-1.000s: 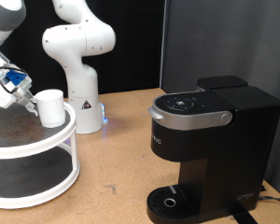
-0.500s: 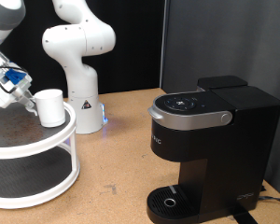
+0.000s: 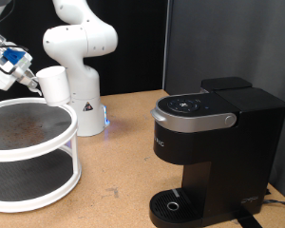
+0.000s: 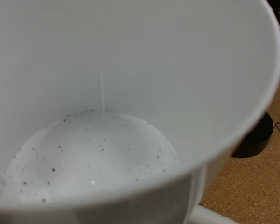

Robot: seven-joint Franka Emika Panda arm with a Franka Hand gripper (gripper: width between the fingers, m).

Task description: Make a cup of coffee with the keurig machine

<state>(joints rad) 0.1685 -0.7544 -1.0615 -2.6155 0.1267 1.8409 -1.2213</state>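
Wooden tabletop [image 3: 114, 161], black backdrop, gripper [image 3: 30, 82] pinching white mug [image 3: 55, 85] above 2-tier stand [image 3: 33, 142], keurig machine [image 3: 214, 152] apart.

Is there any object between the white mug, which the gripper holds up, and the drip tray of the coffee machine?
Nothing visible. The mug hangs at the gripper above the round shelf; only bare table lies before the keurig machine and its drip tray.

Gripper [image 3: 32, 84] raised at exterior view's left, fingers clamped.
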